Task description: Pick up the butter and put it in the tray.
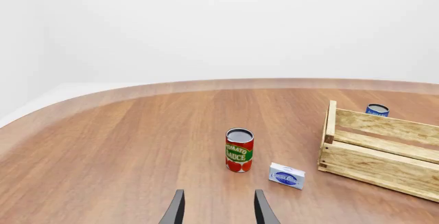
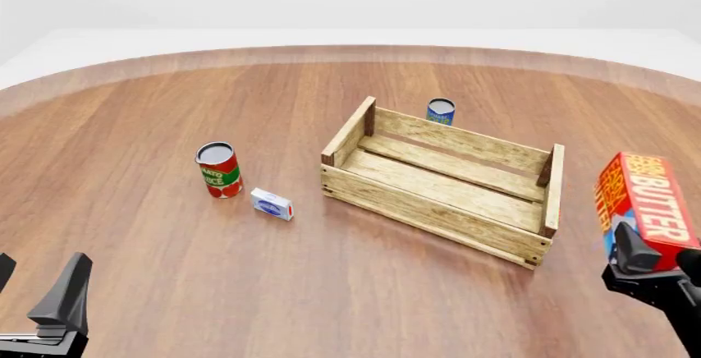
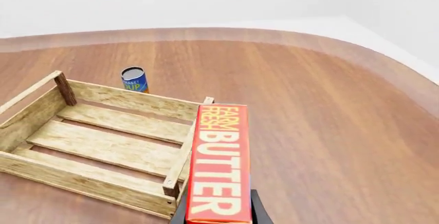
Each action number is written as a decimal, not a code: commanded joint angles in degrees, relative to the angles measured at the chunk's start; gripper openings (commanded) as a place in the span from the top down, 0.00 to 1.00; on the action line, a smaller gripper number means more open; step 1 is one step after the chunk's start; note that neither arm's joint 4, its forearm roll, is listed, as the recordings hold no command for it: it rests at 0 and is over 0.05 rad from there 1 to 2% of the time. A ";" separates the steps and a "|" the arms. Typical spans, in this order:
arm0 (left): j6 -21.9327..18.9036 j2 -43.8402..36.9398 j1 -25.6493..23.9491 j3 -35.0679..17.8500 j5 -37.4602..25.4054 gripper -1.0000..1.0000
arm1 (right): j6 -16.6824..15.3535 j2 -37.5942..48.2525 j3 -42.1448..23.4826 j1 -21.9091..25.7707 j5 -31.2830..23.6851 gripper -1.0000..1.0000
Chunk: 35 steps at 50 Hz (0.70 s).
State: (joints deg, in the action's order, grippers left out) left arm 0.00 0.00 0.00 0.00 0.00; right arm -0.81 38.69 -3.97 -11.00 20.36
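The butter [image 2: 644, 208], a red and orange carton with white lettering, is gripped at its lower part by my right gripper [image 2: 646, 251], which is shut on it. It is held off the table, slightly tilted, just right of the tray's right end board. In the right wrist view the butter [image 3: 219, 162] fills the space between the fingers, with the tray [image 3: 82, 180] beyond it. The tray [image 2: 428, 210], a light wooden slat crate, holds nothing. My left gripper [image 2: 33, 280] stands open near the front left, nothing between its fingers [image 1: 175, 208].
A tomato sauce can [image 2: 219, 171] and a small white-and-blue box [image 2: 272, 204] stand left of the tray. A blue can [image 2: 441, 112] stands just behind the tray's far wall. The table's curved edge runs along the back.
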 commanded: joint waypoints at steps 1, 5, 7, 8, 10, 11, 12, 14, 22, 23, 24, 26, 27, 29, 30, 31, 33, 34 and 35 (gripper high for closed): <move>0.00 0.00 0.00 0.00 0.00 0.00 | 0.72 -9.24 -3.93 1.14 -10.40 1.00; 0.00 0.00 0.00 0.00 0.00 0.00 | 0.64 -10.42 -5.07 1.61 -12.56 1.00; 0.00 0.00 0.00 0.00 0.00 0.00 | 0.25 -11.78 -6.38 1.87 -14.89 1.00; 0.00 0.00 0.00 0.00 0.00 0.00 | 0.25 -11.81 -6.39 1.87 -14.93 1.00; 0.00 0.00 0.00 0.00 0.00 0.00 | 0.17 -12.56 -7.14 2.03 -16.21 1.00; 0.00 0.00 0.00 0.00 0.00 0.00 | 0.13 -12.83 -7.35 2.09 -16.63 1.00; 0.00 0.00 0.00 0.00 0.00 0.00 | 0.06 -13.21 -7.56 2.29 -17.22 1.00; 0.00 0.00 0.00 0.00 0.00 0.00 | 0.13 -13.65 -8.07 2.64 -18.22 1.00; 0.00 0.00 0.00 0.00 0.00 0.00 | -0.44 -14.33 -11.93 4.54 -22.25 1.00; 0.00 0.00 0.00 0.00 0.00 0.00 | -0.44 -14.34 -11.94 4.54 -22.27 1.00; 0.00 0.00 0.00 0.00 0.00 0.00 | -0.46 -14.29 -12.24 4.61 -22.45 1.00; 0.00 0.00 0.00 0.00 0.00 0.00 | -0.62 -14.11 -13.18 5.17 -23.10 1.00; 0.00 0.00 0.00 0.00 0.00 0.00 | -0.80 -14.05 -13.51 5.49 -23.36 1.00; 0.00 0.00 0.00 0.00 0.00 0.00 | -0.98 -13.84 -13.99 5.93 -23.66 1.00; 0.00 0.00 0.00 0.00 0.00 0.00 | -1.00 -13.84 -14.41 6.27 -24.03 1.00; 0.00 0.00 0.00 0.00 0.00 0.00 | -1.26 -13.76 -14.68 6.58 -24.30 1.00; 0.00 0.00 0.00 0.00 0.00 0.00 | -1.35 -13.56 -15.27 6.92 -24.68 1.00; 0.00 0.00 0.00 0.00 0.00 0.00 | -1.28 -13.33 -15.46 7.03 -24.71 1.00; 0.00 0.00 0.00 0.00 0.00 0.00 | -1.43 -13.05 -15.75 7.40 -24.78 1.00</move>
State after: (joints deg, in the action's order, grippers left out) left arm 0.00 0.00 0.00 0.00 0.00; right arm -2.64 25.79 -15.68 -5.68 -1.97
